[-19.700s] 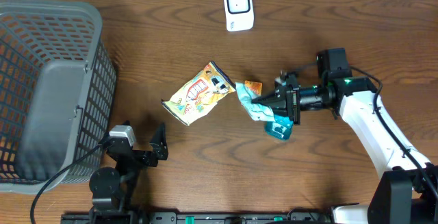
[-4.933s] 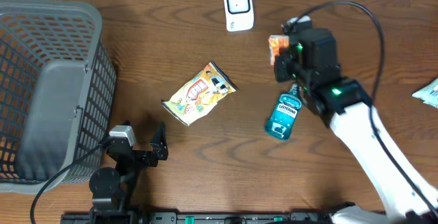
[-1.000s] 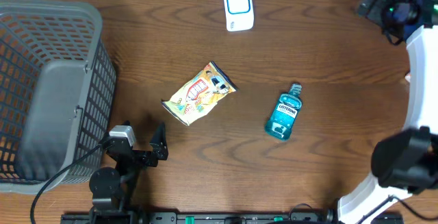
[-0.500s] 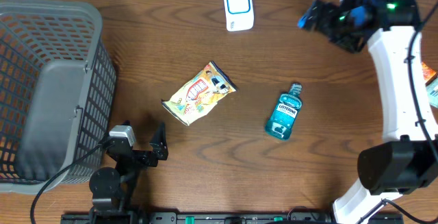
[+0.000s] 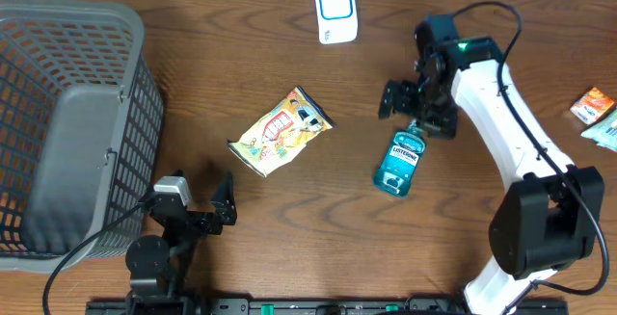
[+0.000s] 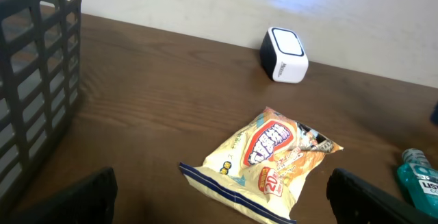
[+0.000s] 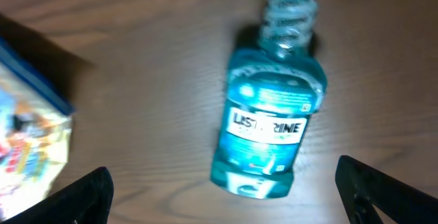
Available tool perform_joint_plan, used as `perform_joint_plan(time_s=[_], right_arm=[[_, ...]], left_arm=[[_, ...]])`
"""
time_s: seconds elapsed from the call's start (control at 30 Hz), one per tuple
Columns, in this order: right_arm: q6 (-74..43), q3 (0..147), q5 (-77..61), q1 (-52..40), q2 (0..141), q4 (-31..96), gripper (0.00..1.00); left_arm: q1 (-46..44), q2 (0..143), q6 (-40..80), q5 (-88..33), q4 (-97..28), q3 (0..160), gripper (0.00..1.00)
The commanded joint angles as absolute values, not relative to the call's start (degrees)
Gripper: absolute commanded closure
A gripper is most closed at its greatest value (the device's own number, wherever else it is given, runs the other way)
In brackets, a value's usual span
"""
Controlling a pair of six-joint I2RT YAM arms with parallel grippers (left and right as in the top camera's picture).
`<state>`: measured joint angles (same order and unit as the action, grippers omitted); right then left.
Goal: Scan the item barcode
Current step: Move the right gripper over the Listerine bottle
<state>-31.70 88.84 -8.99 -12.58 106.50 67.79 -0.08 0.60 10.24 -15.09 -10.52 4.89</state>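
A teal mouthwash bottle [image 5: 398, 162] lies flat on the wooden table, cap toward the back. My right gripper [image 5: 415, 111] hovers just above its neck, open and empty. In the right wrist view the bottle [image 7: 271, 132] lies label up between and ahead of the spread fingers [image 7: 85, 198]. The white barcode scanner [image 5: 336, 11] stands at the back centre. A yellow snack bag [image 5: 281, 132] lies mid-table. My left gripper [image 5: 222, 205] rests open near the front edge, facing the snack bag [image 6: 274, 162] and the scanner [image 6: 284, 54].
A large grey mesh basket [image 5: 67, 132] fills the left side. A small orange box [image 5: 591, 105] and a teal packet [image 5: 607, 132] lie at the far right edge. The right arm's white links [image 5: 511, 132] cross the right half of the table.
The right arm has swung from the far right back corner leftward and down to hover over the bottle. Its jaws have opened. The left arm has not moved.
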Motion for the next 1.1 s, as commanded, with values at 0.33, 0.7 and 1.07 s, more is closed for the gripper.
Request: perform_joint_plan(time_s=[0.33,0.7,1.07], right_arm=[[-31.24,83.90,-5.74,-12.43,106.94,69.45,0.01],[-31.24,83.90,-6.52,-12.47,106.94,68.27,0.01],[-31.59,80.68,-5.89,-12.80,107.00,58.33,0.01]], left_arm=[[-0.25,0.23,9.67,-15.81,-11.53,3.70,0.02],[-0.25,0.23,9.67,-15.81,-11.53,3.70,0.02],[-0.25,0.23,9.67,-15.79,-11.53,3.70,0.02]])
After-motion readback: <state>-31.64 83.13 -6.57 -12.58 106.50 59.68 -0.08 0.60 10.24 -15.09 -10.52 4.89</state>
